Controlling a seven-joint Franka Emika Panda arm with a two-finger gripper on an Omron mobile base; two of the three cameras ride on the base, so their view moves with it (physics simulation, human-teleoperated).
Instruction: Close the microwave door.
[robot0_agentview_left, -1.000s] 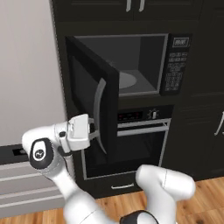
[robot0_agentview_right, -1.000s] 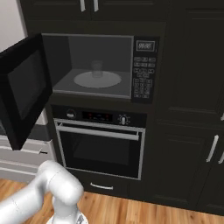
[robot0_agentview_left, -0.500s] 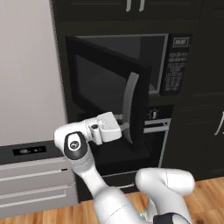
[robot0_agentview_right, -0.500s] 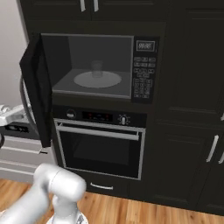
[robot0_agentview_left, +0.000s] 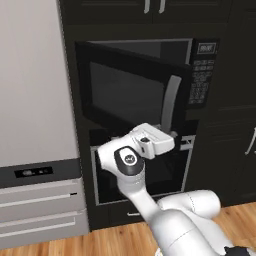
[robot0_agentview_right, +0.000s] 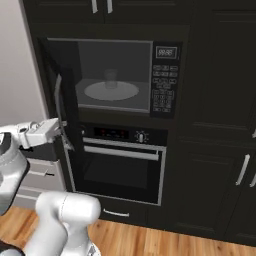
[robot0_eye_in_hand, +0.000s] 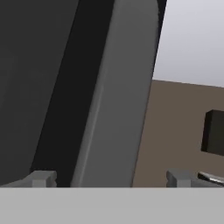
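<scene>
- The microwave (robot0_agentview_right: 115, 77) is sitting built into the dark cabinet wall above the oven (robot0_agentview_right: 120, 165), its grey cavity and glass turntable (robot0_agentview_right: 111, 90) showing through the gap in the right base view, so the task is looking partly done and not finished.
- The microwave door (robot0_agentview_left: 132, 92) is standing ajar, hinged on its left edge, its free edge angled out from the keypad (robot0_agentview_left: 201, 75); judging by that gap, a last stretch of swing is left before it latches.
- The door's curved grey handle (robot0_agentview_left: 170, 104) is running upright along the free edge, just above the hand in the left base view.
- The gripper (robot0_eye_in_hand: 111, 178) is sitting right at that handle (robot0_eye_in_hand: 116, 100): in the hand view the grey bar is rising between the two fingertips (robot0_eye_in_hand: 41, 178), which are spread wide on either side, clamping nothing.
- Whether the hand is actually pressing on the door I cannot tell; from the left base view it is looking very close to the lower part of the free edge.
- My read: a further push toward the cabinet is what is remaining.
</scene>
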